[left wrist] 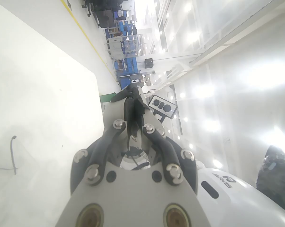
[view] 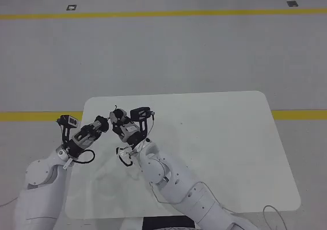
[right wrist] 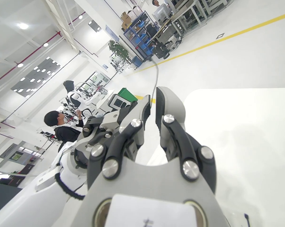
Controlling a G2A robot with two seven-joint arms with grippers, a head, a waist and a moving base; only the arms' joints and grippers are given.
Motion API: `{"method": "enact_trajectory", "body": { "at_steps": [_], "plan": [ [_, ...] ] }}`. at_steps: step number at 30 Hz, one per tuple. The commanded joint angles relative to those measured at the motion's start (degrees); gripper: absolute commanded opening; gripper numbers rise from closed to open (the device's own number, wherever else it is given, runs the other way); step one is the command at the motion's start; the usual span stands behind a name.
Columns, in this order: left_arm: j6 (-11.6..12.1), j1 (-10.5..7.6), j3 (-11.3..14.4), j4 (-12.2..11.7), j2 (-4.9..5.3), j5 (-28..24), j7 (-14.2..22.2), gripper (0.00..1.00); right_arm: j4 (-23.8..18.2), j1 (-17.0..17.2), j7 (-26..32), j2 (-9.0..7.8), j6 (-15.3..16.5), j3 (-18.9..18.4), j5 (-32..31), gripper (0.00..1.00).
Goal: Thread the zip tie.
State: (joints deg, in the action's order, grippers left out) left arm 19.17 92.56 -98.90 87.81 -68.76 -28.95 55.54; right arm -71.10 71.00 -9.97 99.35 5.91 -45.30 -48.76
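Note:
A thin dark zip tie point(right wrist: 156, 76) stands up from between the fingers of my left gripper, which is shut on it. Its free end curves away above the fingertips. In the top view the two grippers meet tip to tip over the far left corner of the white table point(view: 221, 144). The right gripper point(view: 116, 119) faces the left gripper point(view: 102, 123), and a short black end of the zip tie point(view: 116, 108) pokes out above them. In the left wrist view my left gripper point(left wrist: 132, 95) is shut on a dark strip; the zip tie's part inside it is hidden.
A second black zip tie point(left wrist: 13, 152) lies flat on the table point(left wrist: 38, 83), apart from both grippers. The table's rounded far left corner and edge are close to the grippers. Bare tabletop stretches to the right and front in the top view.

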Motion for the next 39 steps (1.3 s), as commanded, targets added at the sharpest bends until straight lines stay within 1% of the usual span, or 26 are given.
{"method": "enact_trajectory", "body": {
  "at_steps": [1,6,9,11,12,13,14,16,18,20,22,25,26,27,32,33,34,35,36,37,38,39],
  "plan": [
    [0.00,0.00,0.00,0.00,0.00,0.00,0.00,0.00,-0.60,0.53,-0.86,-0.24,0.09,-0.70,-0.53,1.00],
    [0.00,0.00,0.00,0.00,0.00,0.00,0.00,0.00,-3.13,2.78,-2.68,-1.16,0.41,-2.80,-2.70,1.00],
    [0.00,0.00,0.00,0.00,0.00,0.00,0.00,0.00,-4.92,4.57,-3.93,-1.91,1.15,-4.33,-4.67,1.00],
    [0.00,0.00,0.00,0.00,0.00,0.00,0.00,0.00,-6.13,5.63,-5.42,-2.51,1.63,-5.22,-7.72,1.00],
    [-0.75,-0.07,0.30,0.06,-0.02,-0.23,-0.71,0.00,-6.65,6.04,-6.48,-2.75,1.74,-5.48,-9.45,1.00],
    [-2.49,-0.12,0.81,0.09,-0.01,-1.54,-0.23,0.00,-7.03,6.48,-7.63,-2.98,1.52,-5.71,-11.28,1.00],
    [-6.15,-0.41,1.02,-0.08,0.07,-5.41,2.04,0.00,-7.45,6.92,-9.45,-3.26,0.37,-5.97,-14.47,1.00],
    [-10.37,-0.93,0.36,-0.87,0.38,-8.90,5.16,0.00,-7.83,7.51,-11.45,-3.55,-1.81,-5.91,-18.76,1.00],
    [-15.79,-1.81,-0.45,-2.07,0.73,-13.42,8.98,0.00,-8.02,7.98,-13.27,-3.76,-3.64,-5.68,-22.26,1.00],
    [-19.28,-2.48,-1.07,-3.09,1.04,-15.81,11.38,0.00,-7.83,8.03,-14.18,-3.89,-5.75,-5.52,-25.27,1.00],
    [-23.40,-3.15,-1.38,-4.24,1.34,-18.40,13.93,0.00,-7.31,7.85,-14.99,-3.92,-7.86,-5.09,-28.02,1.00],
    [-28.11,-4.17,-1.82,-5.72,1.79,-21.06,16.90,0.00,-5.75,6.81,-16.01,-3.81,-10.10,-4.08,-31.67,1.00],
    [-27.05,-4.53,-2.20,-5.55,1.95,-20.08,16.71,0.00,-5.75,6.81,-16.01,-3.81,-10.10,-4.08,-31.67,1.00],
    [-24.09,-4.66,-2.62,-4.77,2.08,-17.84,16.09,0.00,-5.75,6.81,-16.01,-3.81,-10.10,-4.08,-31.67,1.00],
    [-24.09,-4.66,-2.62,-4.77,2.08,-17.84,16.09,0.00,-5.75,6.81,-16.01,-3.81,-10.10,-4.08,-31.67,1.00],
    [-24.42,-4.65,-2.48,-4.81,2.05,-18.19,15.87,0.00,-5.75,6.81,-16.01,-3.81,-10.10,-4.08,-31.67,1.00],
    [-26.41,-4.75,-2.03,-5.00,1.98,-20.03,15.25,0.00,-5.75,6.81,-16.01,-3.81,-10.10,-4.08,-31.67,1.00],
    [-27.35,-5.08,-2.14,-5.05,2.03,-20.72,13.89,0.00,-5.10,6.33,-15.02,-4.06,-11.76,-3.93,-35.88,1.00],
    [-27.86,-5.14,-2.00,-5.25,2.02,-21.58,13.39,0.00,-4.55,5.96,-14.41,-4.24,-13.63,-3.58,-40.05,1.00],
    [-30.25,-5.16,-1.52,-5.73,1.96,-23.93,13.81,0.00,-3.79,5.35,-14.17,-4.43,-15.52,-2.59,-41.20,1.00],
    [-33.07,-5.43,-1.45,-6.02,2.00,-26.36,14.27,0.00,-1.86,3.41,-14.50,-4.92,-18.13,-0.15,-41.20,1.00],
    [-34.41,-5.51,-1.48,-6.18,2.07,-27.39,14.49,0.00,-0.33,2.01,-14.98,-5.30,-20.62,1.84,-41.20,1.00]
  ]
}}
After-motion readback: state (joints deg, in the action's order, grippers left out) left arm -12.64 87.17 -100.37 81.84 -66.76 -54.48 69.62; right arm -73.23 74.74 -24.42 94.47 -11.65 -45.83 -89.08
